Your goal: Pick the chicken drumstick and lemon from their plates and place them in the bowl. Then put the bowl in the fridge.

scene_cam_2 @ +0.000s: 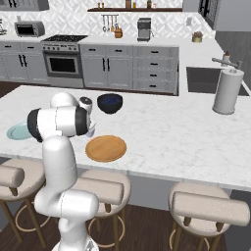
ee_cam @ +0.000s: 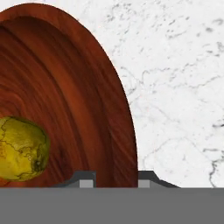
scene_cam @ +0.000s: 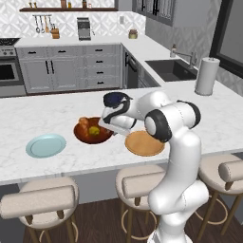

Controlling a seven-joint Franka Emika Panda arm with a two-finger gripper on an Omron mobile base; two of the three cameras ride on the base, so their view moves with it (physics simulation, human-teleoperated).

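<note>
A: Both foods look to be in, so the step now is lifting the wide, shallow, glossy reddish-brown wooden bowl point(scene_cam: 93, 132) off the white marble tabletop point(scene_cam: 42, 114) for the fridge. How should that go?

B: In the hand view the claw point(ee_cam: 116, 178) has its two dark tips pressed in on the bowl's rim, one inside the wall and one outside, so it is pinching the rim at the edge nearest the arm. I'd judge a one-sided hold like that wants a slow, level lift; a tilt could send the contents rolling.

A: Anything close by to mind?

B: The flat round tan wood-coloured plate point(scene_cam: 144, 143) lies just beside the bowl on the arm's side, and the flat round pale light-blue plate point(scene_cam: 46, 145) sits on the other side, a little apart. Going straight up first should clear both. The smaller dark navy-blue bowl point(scene_cam_2: 110, 103) is further across the tabletop, out of the way.

A: And the contents?

B: The small orange-brown cooked chicken drumstick point(scene_cam: 84, 125) rests against the far inner wall. The small round yellow-green lemon point(ee_cam: 21, 148) sits on the bowl's floor, its skin dimpled and mottled, near the pinched rim but not touching the tips.
</note>
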